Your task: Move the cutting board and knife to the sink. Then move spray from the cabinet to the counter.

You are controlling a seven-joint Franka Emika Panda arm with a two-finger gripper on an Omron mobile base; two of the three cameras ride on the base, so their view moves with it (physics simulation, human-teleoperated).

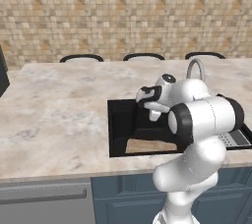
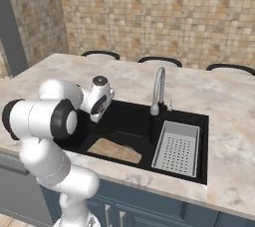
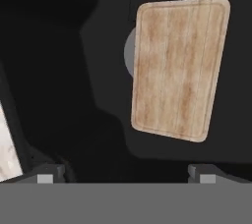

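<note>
The cutting board (image 3: 179,68), a light-brown wooden board with rounded corners, lies flat on the floor of the black sink (image 1: 115,125). It also shows at the basin's near side (image 1: 147,145) (image 2: 115,150). My gripper (image 3: 126,175) hangs open over the basin with nothing between its fingers, and the board sits off to one side of them. The hand (image 1: 153,115) (image 2: 95,114) hovers at the sink's left part, pointing down. The beige marbled counter (image 1: 59,115) surrounds the sink. The knife and spray are out of view.
A silver gooseneck faucet (image 2: 158,89) stands behind the sink. A grey perforated tray (image 2: 177,147) fills the basin's right side. A grey drain disc (image 3: 129,53) peeks from under the board. Chair backs (image 1: 81,57) line the counter's far edge. Slate-blue drawers (image 1: 128,188) are below.
</note>
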